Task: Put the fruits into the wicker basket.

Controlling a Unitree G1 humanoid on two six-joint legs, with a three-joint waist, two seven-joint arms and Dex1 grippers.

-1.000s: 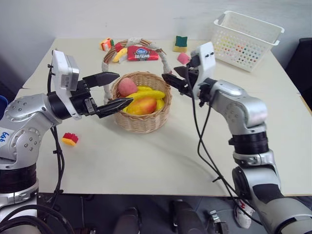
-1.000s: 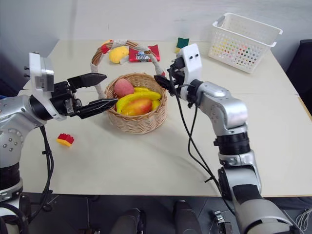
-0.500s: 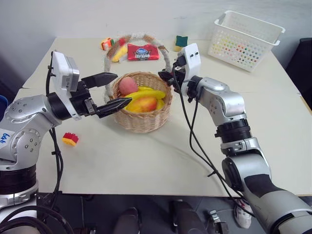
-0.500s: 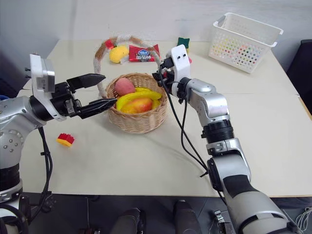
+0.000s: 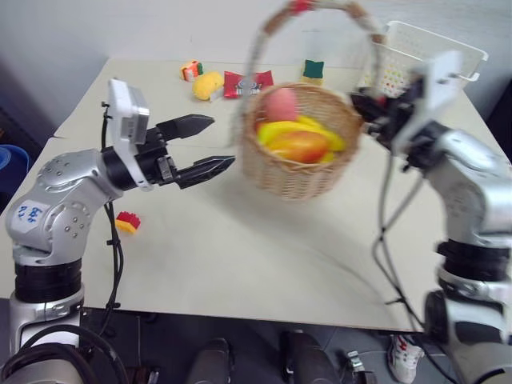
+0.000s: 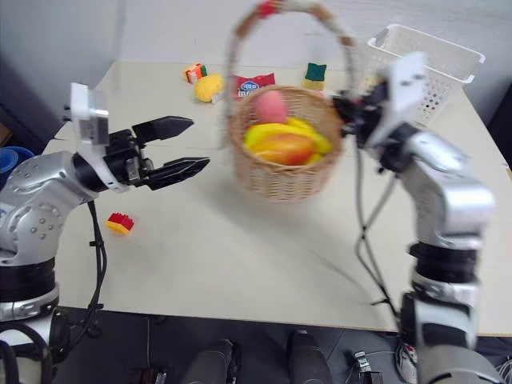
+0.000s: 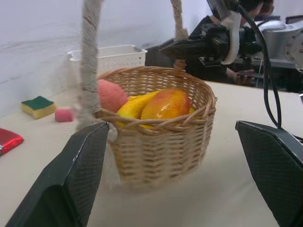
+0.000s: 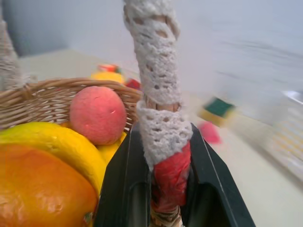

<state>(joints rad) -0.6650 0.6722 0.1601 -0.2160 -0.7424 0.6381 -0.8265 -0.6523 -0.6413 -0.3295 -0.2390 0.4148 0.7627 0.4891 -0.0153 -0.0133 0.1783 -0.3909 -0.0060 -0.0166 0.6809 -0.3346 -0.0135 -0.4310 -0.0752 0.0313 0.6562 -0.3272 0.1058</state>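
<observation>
The wicker basket (image 5: 300,164) is left of my right gripper (image 5: 366,104), over the middle of the table, and blurred with motion. It holds a pink peach (image 5: 280,104), a yellow banana (image 5: 308,130) and an orange-red mango (image 5: 302,147). In the right wrist view my right gripper (image 8: 163,142) is shut on the cloth-wrapped handle (image 8: 158,85) near its foot. The basket's base is clear of the table. My left gripper (image 5: 222,141) is open just left of the basket, holding nothing. A yellow fruit (image 5: 208,84) lies on the table at the back.
A red snack packet (image 5: 246,82), a small orange toy (image 5: 190,70) and a green-and-yellow sponge (image 5: 314,70) lie along the back. The white lattice basket (image 5: 436,48) stands at the back right. A red-and-yellow block (image 5: 126,222) sits near the left edge.
My right gripper closed on the basket's handle and swung right, carrying the basket and its fruit with it. My left gripper stayed open and edged slightly right. The view has also shifted.
</observation>
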